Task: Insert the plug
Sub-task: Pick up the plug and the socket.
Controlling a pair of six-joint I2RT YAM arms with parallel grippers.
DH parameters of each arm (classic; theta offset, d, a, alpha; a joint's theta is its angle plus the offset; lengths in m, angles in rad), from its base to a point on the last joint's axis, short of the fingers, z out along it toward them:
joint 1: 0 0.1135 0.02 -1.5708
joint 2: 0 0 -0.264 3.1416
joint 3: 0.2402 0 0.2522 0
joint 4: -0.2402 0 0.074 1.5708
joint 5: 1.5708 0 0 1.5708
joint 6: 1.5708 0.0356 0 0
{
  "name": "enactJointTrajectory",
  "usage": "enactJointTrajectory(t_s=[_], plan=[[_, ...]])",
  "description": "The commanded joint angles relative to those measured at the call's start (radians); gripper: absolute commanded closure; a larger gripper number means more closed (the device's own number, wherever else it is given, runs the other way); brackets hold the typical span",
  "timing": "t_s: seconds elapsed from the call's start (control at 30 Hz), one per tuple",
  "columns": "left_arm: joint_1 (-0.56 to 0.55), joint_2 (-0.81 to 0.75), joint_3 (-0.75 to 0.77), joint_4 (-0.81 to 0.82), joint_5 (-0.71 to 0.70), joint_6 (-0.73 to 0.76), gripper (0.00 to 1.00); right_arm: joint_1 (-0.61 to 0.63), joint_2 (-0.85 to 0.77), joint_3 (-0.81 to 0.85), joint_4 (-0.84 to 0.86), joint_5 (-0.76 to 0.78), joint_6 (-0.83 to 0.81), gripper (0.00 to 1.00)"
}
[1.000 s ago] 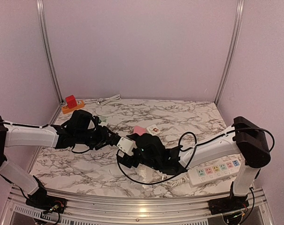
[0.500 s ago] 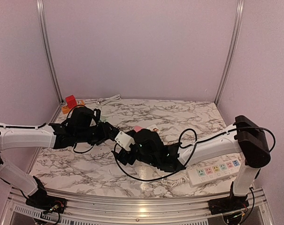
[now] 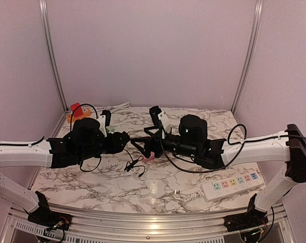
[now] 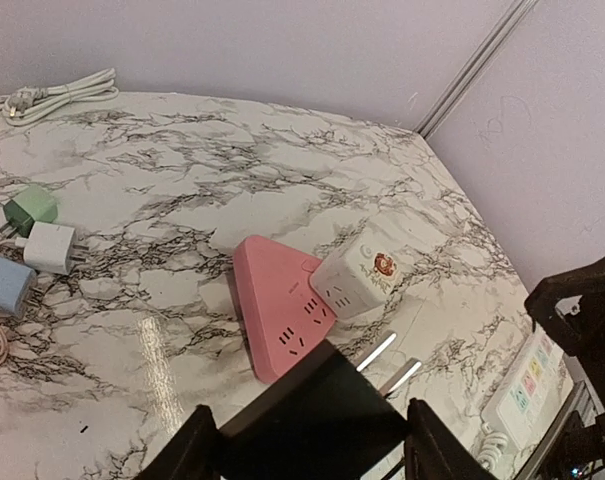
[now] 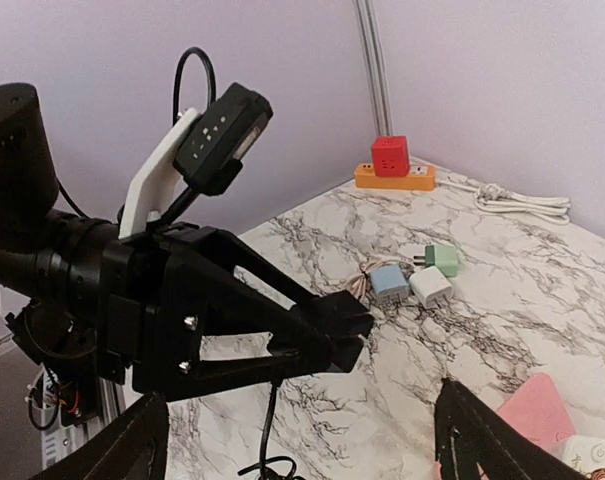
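Note:
My left gripper (image 4: 310, 440) is shut on a black plug (image 4: 322, 395), whose two metal prongs (image 4: 392, 360) point forward above the marble. Its black cable (image 3: 135, 164) hangs down to the table. Just beyond the prongs lie a pink triangular socket block (image 4: 277, 305) and a white cube socket (image 4: 362, 280), touching each other. In the overhead view the left gripper (image 3: 123, 140) faces my right gripper (image 3: 142, 142) at close range, both raised off the table. The right gripper (image 5: 302, 395) stands wide open with nothing in it, looking at the plug (image 5: 350, 328) in the left fingers.
A white power strip (image 3: 231, 183) with coloured sockets lies front right. Green (image 5: 442, 259), white (image 5: 430, 286) and blue (image 5: 389, 281) chargers sit at the left. A red cube on an orange strip (image 5: 392, 165) and a coiled white cable (image 4: 57, 97) lie at the back.
Both arms have risen off the table. The right arm has turned its wrist over. The left gripper keeps the plug, its cable now dangling.

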Motion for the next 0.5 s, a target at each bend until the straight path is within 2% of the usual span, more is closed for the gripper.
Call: enactJointTrajectory(t_s=[0.0,0.1,0.27,0.37,0.47], plan=[[-0.038,-0.052,-0.044,0.098,-0.105,0.176,0.72,-0.012,-0.088,0.040,-0.053,-0.046,0.149,0.13],[-0.061,-0.089,-0.091,0.180,-0.097,0.258,0.72,-0.035,-0.116,0.052,-0.094,-0.037,0.230,0.13],[-0.120,-0.123,-0.146,0.260,-0.134,0.476,0.71,-0.121,-0.113,0.109,-0.217,-0.147,0.360,0.15],[-0.179,-0.140,-0.175,0.304,-0.151,0.640,0.72,-0.148,-0.095,0.159,-0.307,-0.217,0.363,0.16],[-0.220,-0.125,-0.174,0.310,-0.164,0.742,0.73,-0.148,-0.073,0.213,-0.375,-0.293,0.323,0.17]])
